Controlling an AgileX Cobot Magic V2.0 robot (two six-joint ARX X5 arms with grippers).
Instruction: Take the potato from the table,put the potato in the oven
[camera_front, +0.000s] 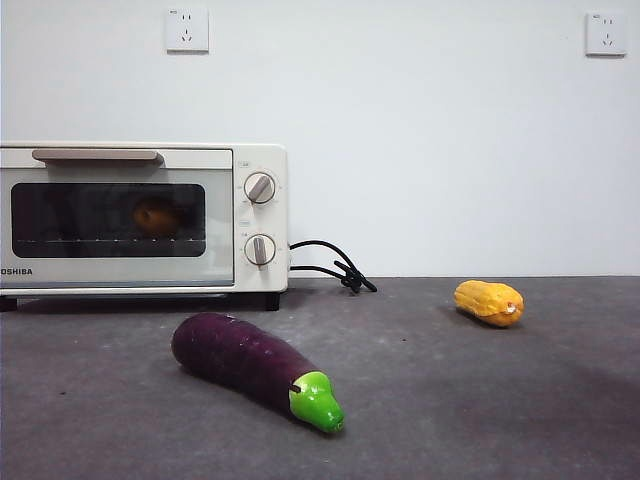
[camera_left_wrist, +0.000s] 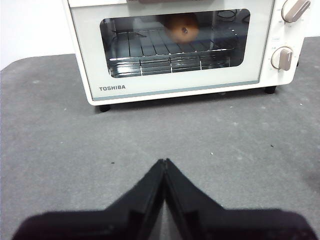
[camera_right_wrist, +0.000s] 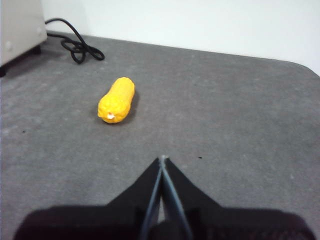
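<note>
Orange-brown, the potato (camera_left_wrist: 182, 27) sits dim behind the oven (camera_front: 143, 218)'s closed dark glass, on the rack. Left gripper (camera_left_wrist: 164, 162) and right gripper (camera_right_wrist: 163, 160) hover with jaws together, empty.

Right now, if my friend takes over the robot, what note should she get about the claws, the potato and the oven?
Left claw: shut, holding nothing, hanging over the table in front of the oven.
Right claw: shut, holding nothing, over the table near the corn cob.
Potato: inside the oven on the wire rack, seen through the glass.
Oven door: looks closed.
Eggplant: lying on the table in front of the oven, away from both claws.
Done: the potato is off the table and in the oven.
Left: nothing seems left for this job.
</note>
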